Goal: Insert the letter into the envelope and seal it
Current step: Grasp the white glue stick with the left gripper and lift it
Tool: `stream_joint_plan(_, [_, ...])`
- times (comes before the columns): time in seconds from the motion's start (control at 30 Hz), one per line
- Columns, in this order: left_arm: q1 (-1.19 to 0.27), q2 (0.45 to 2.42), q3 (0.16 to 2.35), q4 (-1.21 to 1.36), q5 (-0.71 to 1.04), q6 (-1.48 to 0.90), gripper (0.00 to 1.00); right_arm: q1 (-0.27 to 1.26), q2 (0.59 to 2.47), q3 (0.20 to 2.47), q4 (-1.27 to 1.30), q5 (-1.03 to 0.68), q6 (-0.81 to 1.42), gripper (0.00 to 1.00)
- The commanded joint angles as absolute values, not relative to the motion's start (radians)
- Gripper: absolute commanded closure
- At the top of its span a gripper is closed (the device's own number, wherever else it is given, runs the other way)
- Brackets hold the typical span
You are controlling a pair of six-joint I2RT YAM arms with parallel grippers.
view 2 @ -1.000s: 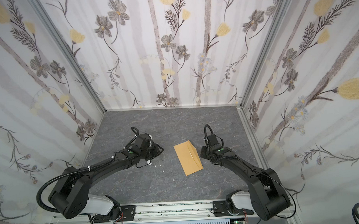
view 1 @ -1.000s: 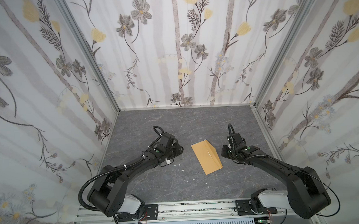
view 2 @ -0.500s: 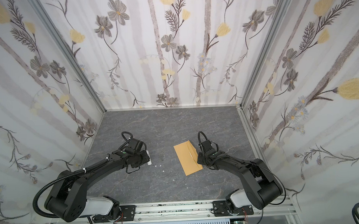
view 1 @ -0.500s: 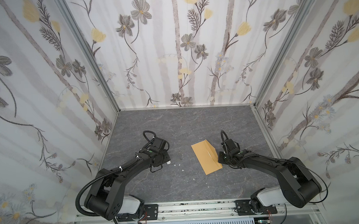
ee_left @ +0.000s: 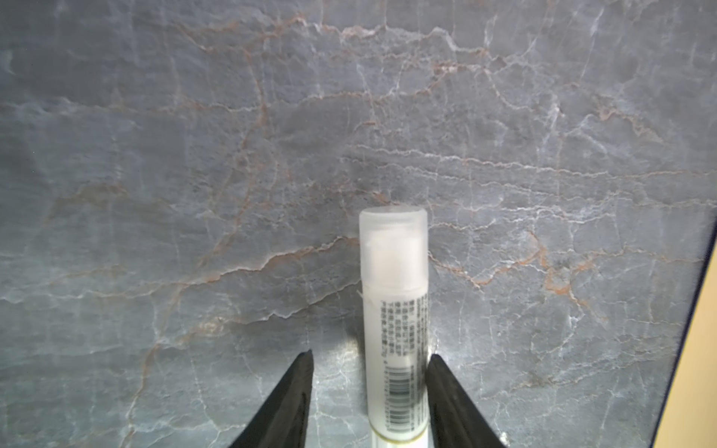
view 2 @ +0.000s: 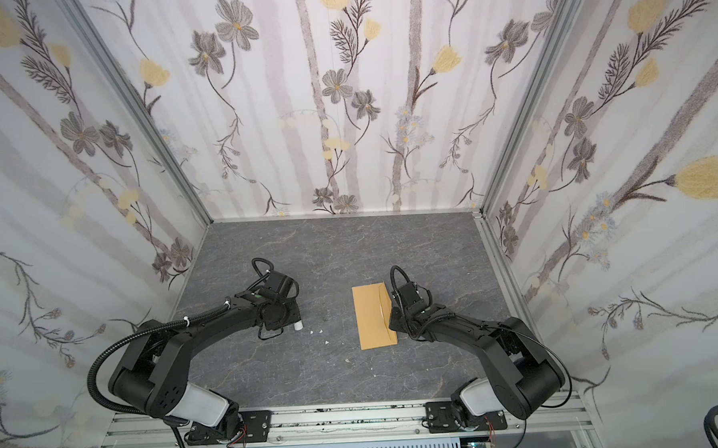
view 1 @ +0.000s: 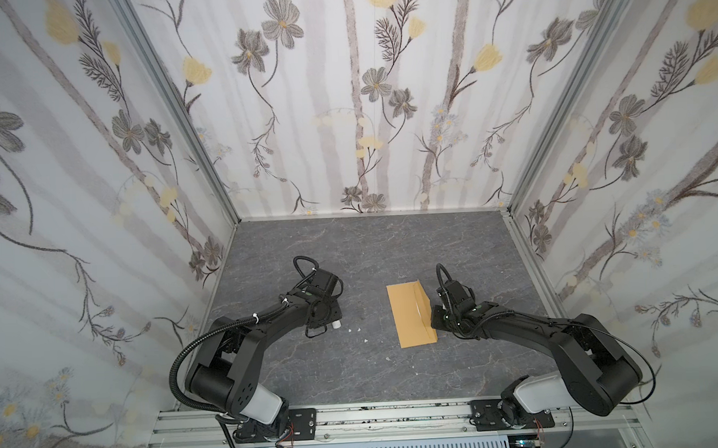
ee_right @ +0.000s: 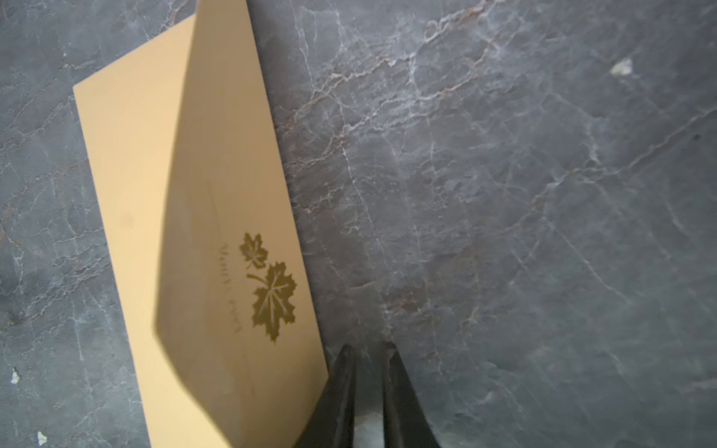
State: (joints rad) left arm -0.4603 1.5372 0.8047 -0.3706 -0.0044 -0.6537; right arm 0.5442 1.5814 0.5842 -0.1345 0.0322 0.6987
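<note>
The kraft-brown envelope lies flat on the grey table, near the middle. Its pointed flap, printed with dark leaves, is folded over the body. The letter does not show in any view. My right gripper is low beside the envelope's right edge. Its fingers are almost together with only a thin slit and nothing between them. My left gripper is open around a white glue stick lying on the table. The stick rests against one finger, with a gap to the other finger. Its tip pokes out from under the left wrist.
Small white scraps lie on the marbled table between the two arms. Floral walls close in the left, back and right sides. An aluminium rail with both arm bases runs along the front.
The left arm has drawn back to the left and toward the front. The right gripper has moved left and down to the envelope's right edge. The envelope has turned a little.
</note>
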Motion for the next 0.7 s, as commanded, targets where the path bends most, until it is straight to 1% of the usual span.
stream_joint_plan(0.0, [-0.459,1.552,0.819,-0.369,-0.027,-0.632,0.52,0.545,1.589,0.585,-0.159,0.033,0.706,0.81])
stream_joint_plan(0.17, [-0.46,1.585,0.822,-0.367,-0.022,-0.621,0.55,0.526,1.574,0.582,-0.179,0.048,0.696,0.77])
stream_joint_plan(0.2, [-0.46,1.593,0.823,-0.368,-0.02,-0.616,0.57,0.516,1.566,0.581,-0.185,0.048,0.692,0.77])
stream_joint_plan(0.27, [-0.461,1.607,0.823,-0.368,-0.016,-0.609,0.58,0.497,1.549,0.575,-0.191,0.046,0.685,0.76])
stream_joint_plan(0.5, [-0.467,1.641,0.815,-0.37,0.006,-0.596,0.67,0.45,1.482,0.574,-0.217,0.043,0.668,0.75])
stream_joint_plan(0.6, [-0.469,1.644,0.806,-0.371,0.02,-0.59,0.79,0.444,1.465,0.587,-0.232,0.047,0.664,0.75])
stream_joint_plan(0.67, [-0.471,1.643,0.802,-0.371,0.03,-0.58,0.89,0.443,1.445,0.599,-0.246,0.046,0.662,0.75])
